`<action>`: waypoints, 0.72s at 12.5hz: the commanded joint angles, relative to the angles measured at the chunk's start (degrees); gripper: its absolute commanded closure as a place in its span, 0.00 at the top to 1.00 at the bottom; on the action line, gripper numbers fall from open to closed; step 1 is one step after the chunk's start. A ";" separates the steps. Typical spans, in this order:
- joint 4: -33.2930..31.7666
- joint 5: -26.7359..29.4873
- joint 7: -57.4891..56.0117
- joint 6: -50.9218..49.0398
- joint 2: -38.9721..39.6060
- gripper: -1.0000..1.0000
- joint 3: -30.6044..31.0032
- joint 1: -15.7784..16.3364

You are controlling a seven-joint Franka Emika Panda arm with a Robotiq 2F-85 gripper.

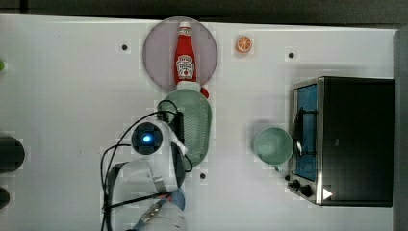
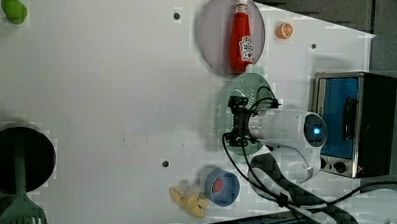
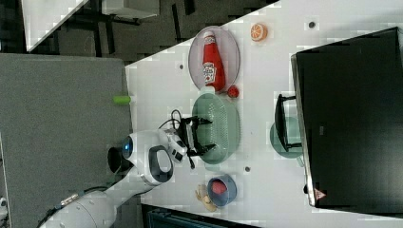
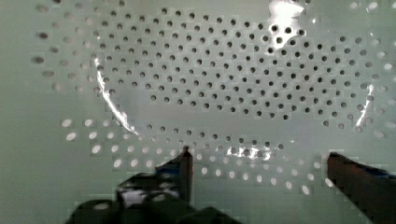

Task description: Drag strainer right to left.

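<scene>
White tabletop (image 1: 72, 120) fills the workspace, dotted with small dark mounting holes. On it, the strainer (image 1: 197, 122) lies near the middle in the top view, its perforated bowl facing up, just below a grey plate (image 1: 156, 53) that carries a ketchup bottle (image 1: 184, 57); the strainer's far end seems to touch or nearly touch the bottle's base. A smaller green cup (image 1: 273, 145) sits apart toward the top view's right, just beside a toaster oven (image 1: 356, 139). An orange slice (image 1: 244, 44) rests near the table's far edge.

The gripper (image 3: 199, 135) hangs over the strainer's edge nearest the arm, fingers spread wide with nothing between them. In the wrist view both fingertips (image 4: 186, 163) point down into the dotted bowl (image 4: 224, 84), close to its surface; whether they already touch it I cannot tell.

The strainer looks like thin moulded plastic, so probably light, fairly stiff, and glossy enough to slide easily over the smooth table. That makes dragging simple but gripping awkward: the bowl's curved wall gives little to pinch. A sensible hold would be to pinch the rim between the fingers, or to press a finger inside against the wall and pull. Being light, it may tip or skate if pushed high, so contact low on the rim seems safer, and the nearby bottle could be nudged
</scene>
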 commanded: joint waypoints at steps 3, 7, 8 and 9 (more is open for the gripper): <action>2.96 0.98 5.26 -1.94 0.89 1.00 1.31 4.70; 8.13 5.89 5.27 -6.21 3.45 1.00 1.65 8.05; 9.77 7.01 5.28 -7.54 4.09 1.00 1.77 8.99; 11.32 8.08 5.24 -8.94 4.78 1.00 1.81 10.02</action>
